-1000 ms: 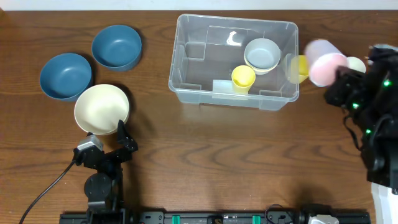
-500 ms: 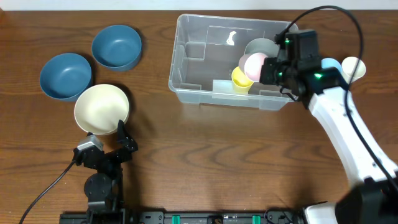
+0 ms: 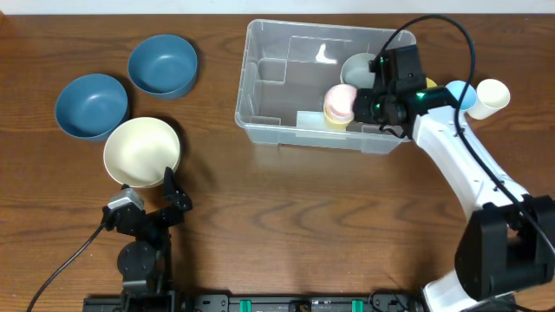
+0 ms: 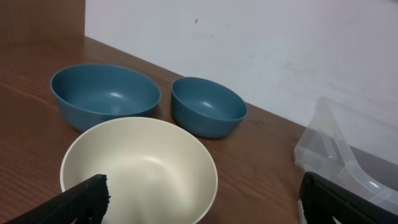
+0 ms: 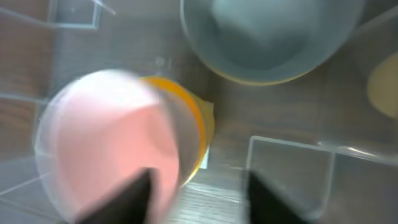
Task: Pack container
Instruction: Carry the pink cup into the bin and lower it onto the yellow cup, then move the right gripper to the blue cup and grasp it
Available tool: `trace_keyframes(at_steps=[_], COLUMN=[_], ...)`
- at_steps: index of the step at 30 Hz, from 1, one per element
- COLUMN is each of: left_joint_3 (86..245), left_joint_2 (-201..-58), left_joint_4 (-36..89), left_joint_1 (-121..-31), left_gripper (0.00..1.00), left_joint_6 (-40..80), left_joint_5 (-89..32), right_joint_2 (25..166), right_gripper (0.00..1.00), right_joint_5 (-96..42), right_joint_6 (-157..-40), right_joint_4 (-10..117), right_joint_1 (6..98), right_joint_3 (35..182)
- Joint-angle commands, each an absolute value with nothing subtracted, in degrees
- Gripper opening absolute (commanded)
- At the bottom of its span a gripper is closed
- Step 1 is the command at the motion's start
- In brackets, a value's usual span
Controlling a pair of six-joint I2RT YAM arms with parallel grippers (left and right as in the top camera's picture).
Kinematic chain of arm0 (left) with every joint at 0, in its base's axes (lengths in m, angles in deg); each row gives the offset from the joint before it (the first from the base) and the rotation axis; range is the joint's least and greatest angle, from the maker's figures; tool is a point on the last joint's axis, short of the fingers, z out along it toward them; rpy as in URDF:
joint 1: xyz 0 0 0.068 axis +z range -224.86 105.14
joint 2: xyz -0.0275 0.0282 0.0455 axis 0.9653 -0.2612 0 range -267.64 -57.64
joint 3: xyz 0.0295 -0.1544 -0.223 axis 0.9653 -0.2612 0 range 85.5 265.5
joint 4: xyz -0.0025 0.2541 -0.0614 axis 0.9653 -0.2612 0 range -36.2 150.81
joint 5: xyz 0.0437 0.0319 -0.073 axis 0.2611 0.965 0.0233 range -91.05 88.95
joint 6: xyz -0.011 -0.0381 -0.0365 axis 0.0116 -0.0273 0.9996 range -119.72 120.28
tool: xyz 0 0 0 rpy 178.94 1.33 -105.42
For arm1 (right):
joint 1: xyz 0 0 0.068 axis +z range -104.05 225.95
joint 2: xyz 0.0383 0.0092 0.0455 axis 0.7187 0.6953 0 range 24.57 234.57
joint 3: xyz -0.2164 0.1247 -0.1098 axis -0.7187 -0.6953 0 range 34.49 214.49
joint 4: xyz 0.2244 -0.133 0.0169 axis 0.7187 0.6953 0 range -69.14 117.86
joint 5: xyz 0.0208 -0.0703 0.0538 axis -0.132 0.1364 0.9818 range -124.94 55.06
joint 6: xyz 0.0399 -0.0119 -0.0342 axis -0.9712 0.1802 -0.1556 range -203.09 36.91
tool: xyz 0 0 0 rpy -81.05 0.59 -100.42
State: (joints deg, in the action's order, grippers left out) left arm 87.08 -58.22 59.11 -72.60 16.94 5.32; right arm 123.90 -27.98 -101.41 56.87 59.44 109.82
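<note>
The clear container point(image 3: 251, 82) stands at the back middle of the table. Inside it a pink cup point(image 3: 339, 100) rests on a yellow cup point(image 3: 338, 122), beside a grey-blue bowl point(image 3: 357, 68). My right gripper point(image 3: 368, 104) hangs over the container's right part, open, just right of the pink cup. In the right wrist view the blurred pink cup point(image 5: 106, 143) sits over the yellow cup point(image 5: 198, 124), with the open right gripper point(image 5: 196, 199) spread around bare container floor. My left gripper point(image 3: 176, 195) is open at the front left, right in front of a cream bowl point(image 4: 140, 165).
Two blue bowls point(image 3: 91, 104) point(image 3: 162, 65) lie at the back left, behind the cream bowl point(image 3: 141, 152). A light blue cup point(image 3: 460, 91) and a cream cup point(image 3: 492, 94) stand right of the container. The container's corner point(image 4: 339, 155) shows at the left wrist view's right edge.
My right arm carried the pink cup from the table's right side into the container, set it on the yellow cup, and its jaws have opened. The left arm has not moved.
</note>
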Motion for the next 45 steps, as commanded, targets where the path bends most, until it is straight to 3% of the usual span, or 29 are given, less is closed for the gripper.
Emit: trace_keyframes(at_steps=[1,4,13,17,22,30,45], left_joint_3=[85.75,85.75,85.75,85.75,85.75,85.75,85.75], left_joint_2=[-57.87,-57.87,-57.87,-57.87,-57.87,-57.87,-57.87], left_joint_4=[57.21,57.21,57.21,57.21,57.21,57.21,57.21], left_joint_1=[-72.29,-72.29,-72.29,-72.29,-72.29,-72.29,-72.29], left_gripper=[0.98,0.98,0.98,0.98,0.98,0.98,0.98], left_joint_6=[16.44,16.44,16.44,16.42,16.44,16.44,16.44], left_joint_5=[5.98,6.00,6.00,6.00,6.00,6.00,5.98], right_joint_2=[124.38,124.27,120.68,119.15,120.07,123.61,137.03], right_gripper=[0.80,0.89,0.93,0.93,0.90,0.84,0.79], right_joint_5=[-26.56,-25.05,-30.62,-39.52,-40.92,-38.10,-38.56], right_joint_6=[-99.91,-99.25,-101.96,-107.23,-111.66,-112.23,-114.86], right_joint_4=[56.63,57.62,74.42,82.73,87.98,84.17,73.53], right_joint_1=[60.84,61.02,59.14,53.87,43.29,33.26,30.77], right_joint_3=[110.83,112.40,132.33,138.87,137.80,130.23,127.04])
